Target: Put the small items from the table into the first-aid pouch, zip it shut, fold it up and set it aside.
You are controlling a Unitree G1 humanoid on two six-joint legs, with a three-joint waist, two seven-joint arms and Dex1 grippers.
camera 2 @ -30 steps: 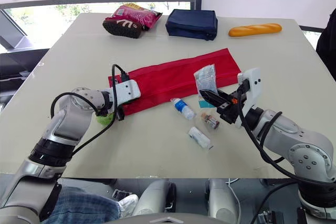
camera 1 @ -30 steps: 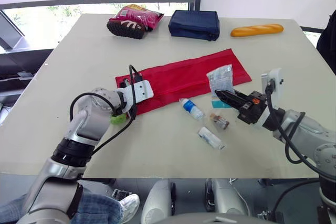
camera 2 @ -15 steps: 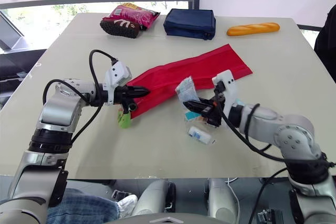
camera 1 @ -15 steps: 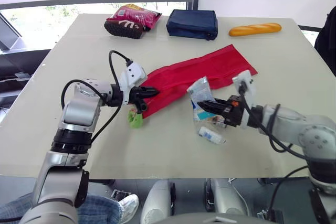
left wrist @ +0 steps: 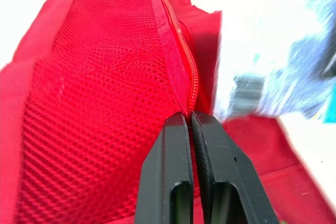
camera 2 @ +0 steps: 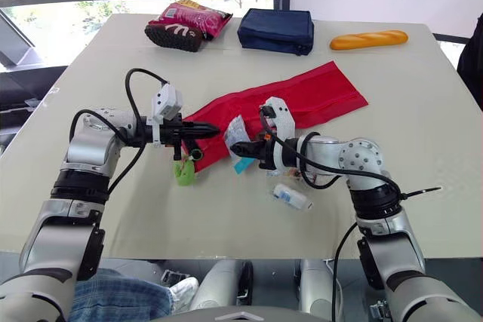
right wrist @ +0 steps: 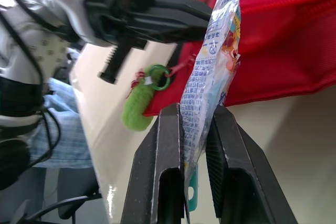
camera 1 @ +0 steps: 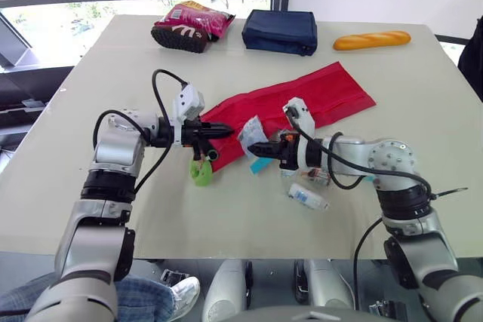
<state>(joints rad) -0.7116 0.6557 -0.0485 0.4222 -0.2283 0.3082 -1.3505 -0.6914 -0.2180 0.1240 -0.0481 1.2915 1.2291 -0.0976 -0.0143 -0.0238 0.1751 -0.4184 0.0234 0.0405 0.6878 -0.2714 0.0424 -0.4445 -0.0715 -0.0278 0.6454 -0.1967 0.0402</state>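
One item of several was in transit, and none could be seen inside the pouch. On the table (camera 1: 90, 209) the red first-aid pouch (camera 1: 324, 96) lay unrolled at full length. Its near end was lifted off the surface by the left gripper (camera 1: 229, 131), which was clamped on the fabric. The right gripper (camera 1: 253, 148) was closed on a clear printed sachet (camera 1: 248, 129), held upright just beside the raised end and not yet in any opening. A white tube (camera 1: 308, 196) lay loose near the right forearm, and other small items beside it were partly hidden by that arm. A green fuzzy tag (camera 1: 201, 175) hung below the lifted end. By this evidence packing had barely begun, with zipping, folding and setting aside all to come.

Both head views gave the overall layout. The left wrist view added that the fingers pinched exactly on the zipper (left wrist: 177, 45) line, with red mesh to one side and the cloth apparently parted beside the teeth. The right wrist view added the sachet's printed face between the fingers and the ring carrying the tag.
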